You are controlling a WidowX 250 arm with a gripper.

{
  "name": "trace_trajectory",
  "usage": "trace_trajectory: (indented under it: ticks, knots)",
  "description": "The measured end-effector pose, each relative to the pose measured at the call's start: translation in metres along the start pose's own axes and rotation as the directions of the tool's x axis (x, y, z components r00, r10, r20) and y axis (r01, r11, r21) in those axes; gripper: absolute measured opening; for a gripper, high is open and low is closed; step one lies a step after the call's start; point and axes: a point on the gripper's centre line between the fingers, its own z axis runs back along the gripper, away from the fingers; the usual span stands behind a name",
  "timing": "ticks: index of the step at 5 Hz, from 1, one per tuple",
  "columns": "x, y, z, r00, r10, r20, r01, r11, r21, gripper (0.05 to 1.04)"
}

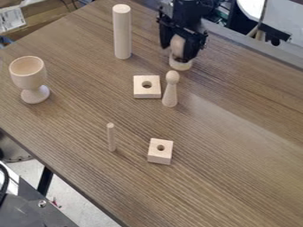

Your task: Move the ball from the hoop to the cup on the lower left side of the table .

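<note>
Black gripper (179,48) fingers are seemingly clamped on the wooden ball (177,42), which is framed between them over the low wooden ring (180,65). Nearby, a peg doll (170,92) is seen upright; farther off, at left, a goblet-shaped wooden cup (29,75) is seen.

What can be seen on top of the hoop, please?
The ball is at the top of the hoop. The gripper covers part of both, so whether they touch cannot be seen.
</note>
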Motion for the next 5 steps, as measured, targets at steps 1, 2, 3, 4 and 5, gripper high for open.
trace_trajectory:
  ticks: [1,2,3,4,5]
  knots:
    - [-0.002,-0.001,0.010,1.000,0.003,0.021,-0.003,1.000,0.006,0.790]
    - [-0.008,0.002,0.025,0.999,0.020,0.039,-0.021,0.999,0.034,0.791]
    - [-0.024,0.003,0.044,0.993,0.070,0.094,-0.074,0.996,0.044,0.790]
    - [-0.041,0.006,0.068,0.981,0.108,0.164,-0.121,0.990,0.071,0.791]
    - [-0.054,0.011,0.089,0.969,0.155,0.194,-0.176,0.980,0.097,0.790]
